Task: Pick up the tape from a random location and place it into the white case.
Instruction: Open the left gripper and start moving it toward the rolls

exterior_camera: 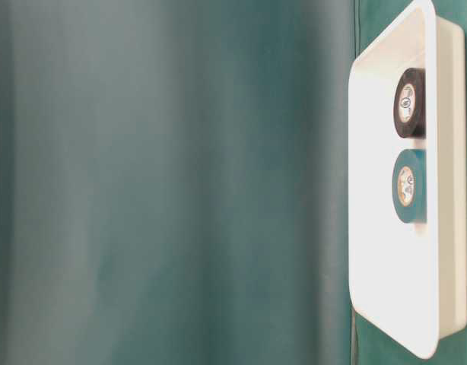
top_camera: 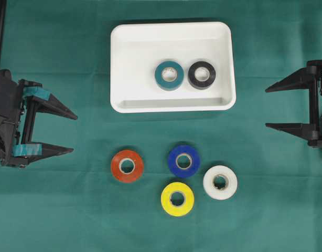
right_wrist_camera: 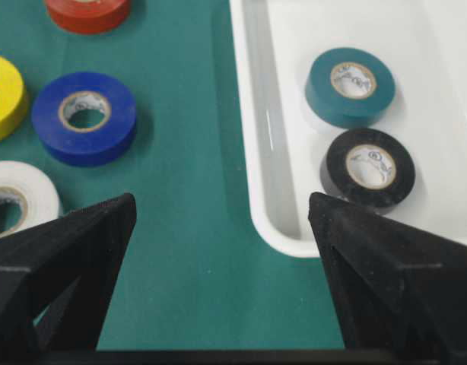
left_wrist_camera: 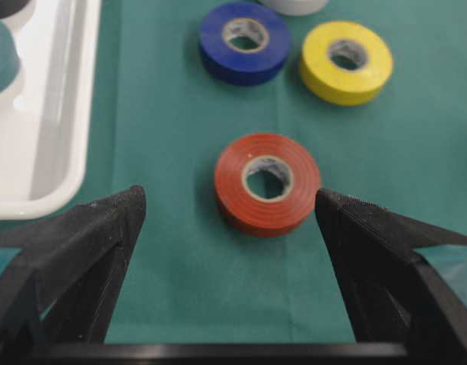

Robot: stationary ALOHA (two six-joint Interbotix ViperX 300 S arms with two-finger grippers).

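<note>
The white case (top_camera: 135,58) lies at the back middle of the green cloth, with a teal tape roll (top_camera: 169,75) and a black tape roll (top_camera: 202,75) flat inside it. In front of it lie an orange-red roll (top_camera: 127,166), a blue roll (top_camera: 183,160), a yellow roll (top_camera: 177,199) and a white roll (top_camera: 219,182). My left gripper (top_camera: 73,132) stands open at the left edge, empty; the orange-red roll (left_wrist_camera: 267,184) lies ahead of its fingertips. My right gripper (top_camera: 267,107) is open at the right edge, empty, with the case's corner (right_wrist_camera: 294,236) ahead of it.
The green cloth (top_camera: 56,210) covers the whole table. In the table-level view the case (exterior_camera: 370,228) appears turned on its side at the right, with the black roll (exterior_camera: 408,103) and teal roll (exterior_camera: 408,186) in it; the rest is blurred green.
</note>
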